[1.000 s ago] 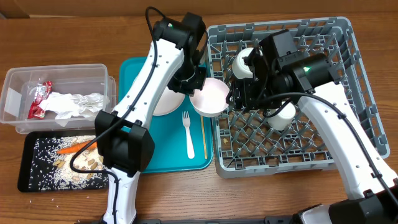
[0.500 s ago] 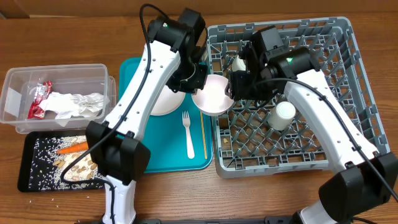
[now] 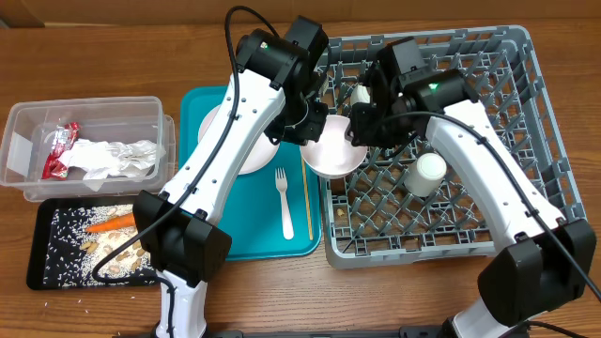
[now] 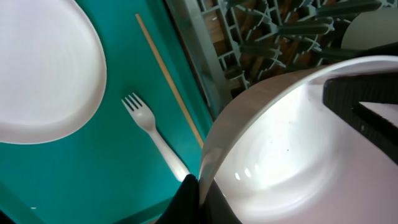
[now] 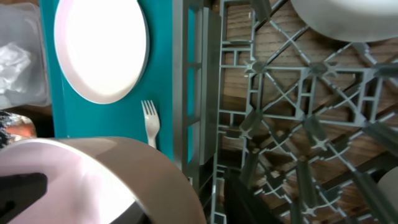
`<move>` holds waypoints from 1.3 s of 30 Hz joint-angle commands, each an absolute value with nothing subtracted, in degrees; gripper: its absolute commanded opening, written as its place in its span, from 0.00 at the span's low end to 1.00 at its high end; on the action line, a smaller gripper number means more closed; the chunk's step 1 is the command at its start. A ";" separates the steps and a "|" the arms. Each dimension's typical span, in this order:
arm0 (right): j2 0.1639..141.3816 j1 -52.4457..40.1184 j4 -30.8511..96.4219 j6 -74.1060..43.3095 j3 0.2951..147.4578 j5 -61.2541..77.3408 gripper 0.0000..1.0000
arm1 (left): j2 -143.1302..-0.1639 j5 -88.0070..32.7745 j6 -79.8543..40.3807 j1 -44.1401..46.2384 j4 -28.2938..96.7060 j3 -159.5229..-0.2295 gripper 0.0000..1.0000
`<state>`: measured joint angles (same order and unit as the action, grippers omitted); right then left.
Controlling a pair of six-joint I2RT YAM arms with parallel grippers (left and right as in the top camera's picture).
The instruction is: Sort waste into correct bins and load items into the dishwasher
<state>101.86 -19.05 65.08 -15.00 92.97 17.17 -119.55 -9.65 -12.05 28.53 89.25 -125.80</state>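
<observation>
One rack (image 3: 451,216): sitting right of the tray (image 3: 202,216), cup (image 3: 424,174) lying inside.
Bowl (image 3: 333,155): hanging over the rack's left wall, having shifted right off the tray.
Left gripper (image 4: 194,196): pinching its left rim.
Right gripper (image 3: 359,130): straddling the right rim, clamp unclear; handover seemingly beginning.

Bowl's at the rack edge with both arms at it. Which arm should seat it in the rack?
The right gripper, probably: its jaws sit over the grey rack at the bowl rim, while the left gripper reaches in across the teal tray.
</observation>
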 commanded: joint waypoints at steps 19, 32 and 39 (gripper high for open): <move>101.97 -17.39 66.59 -15.00 92.97 16.12 0.12 | -118.06 -3.86 -14.81 28.91 88.73 -125.75 0.05; 101.97 -17.39 61.76 -15.05 92.97 9.96 0.04 | -117.93 -16.56 -8.71 21.58 95.13 -139.65 0.25; 101.97 -17.28 58.30 -15.00 92.97 -18.55 0.04 | -117.32 -23.88 -7.03 15.20 96.79 -145.43 1.00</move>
